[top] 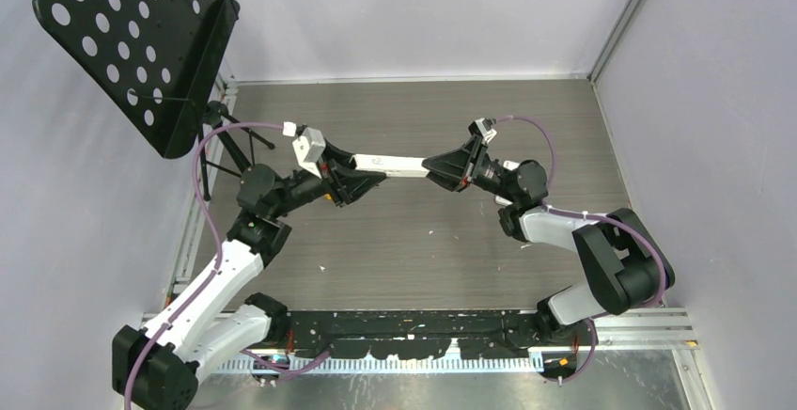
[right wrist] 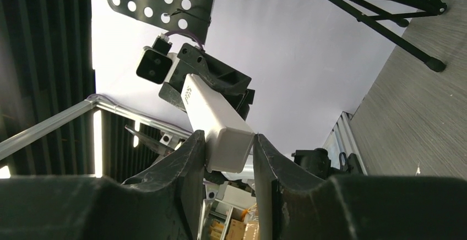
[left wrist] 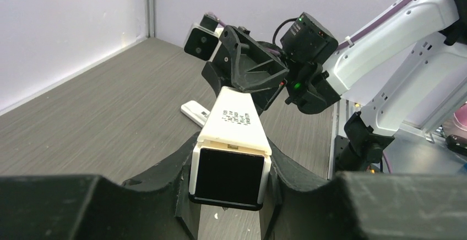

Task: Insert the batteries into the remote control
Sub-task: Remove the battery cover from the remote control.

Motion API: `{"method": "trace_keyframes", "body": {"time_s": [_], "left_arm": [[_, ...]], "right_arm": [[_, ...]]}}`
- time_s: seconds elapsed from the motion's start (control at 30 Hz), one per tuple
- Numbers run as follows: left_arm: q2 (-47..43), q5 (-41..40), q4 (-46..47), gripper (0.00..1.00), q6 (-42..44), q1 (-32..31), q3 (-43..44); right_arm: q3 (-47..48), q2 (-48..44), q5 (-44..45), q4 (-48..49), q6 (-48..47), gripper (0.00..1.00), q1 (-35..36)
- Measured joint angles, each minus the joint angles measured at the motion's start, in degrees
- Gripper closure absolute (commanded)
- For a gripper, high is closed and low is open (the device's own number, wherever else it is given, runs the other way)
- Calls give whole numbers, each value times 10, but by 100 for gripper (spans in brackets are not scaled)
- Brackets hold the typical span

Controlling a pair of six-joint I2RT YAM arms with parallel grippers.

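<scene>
A long white remote control [top: 390, 165] is held in the air above the table, between both grippers. My left gripper [top: 362, 182] is shut on its left end; in the left wrist view the remote [left wrist: 234, 135] shows a dark square end face between my fingers, gripper [left wrist: 230, 168]. My right gripper [top: 434, 166] is shut on the other, rounded end, seen in the right wrist view [right wrist: 217, 116] between the jaws, gripper [right wrist: 228, 152]. No batteries are in view.
A small flat white piece [left wrist: 194, 112] lies on the wood-grain table under my right arm. A black perforated music stand [top: 132, 43] on a tripod [top: 226, 137] stands at the back left. Grey walls enclose the table.
</scene>
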Motion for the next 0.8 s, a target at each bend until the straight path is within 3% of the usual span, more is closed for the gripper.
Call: {"method": "trace_keyframes", "body": {"time_s": [0.17, 0.3, 0.4, 0.5, 0.8], "left_arm": [[-19, -5, -48, 100, 28, -1, 1], [-30, -13, -88, 100, 42, -1, 1], [-38, -21, -107, 100, 44, 0, 1], [-48, -26, -120, 100, 45, 0, 1], [-53, -27, -137, 100, 46, 0, 1]], "right_arm": [[-1, 0, -14, -28, -20, 69, 0], [-1, -9, -23, -72, -52, 48, 1], [-1, -20, -22, -99, -77, 41, -3], [-1, -27, -22, -118, -95, 43, -6], [-1, -30, -25, -133, -101, 61, -5]]}}
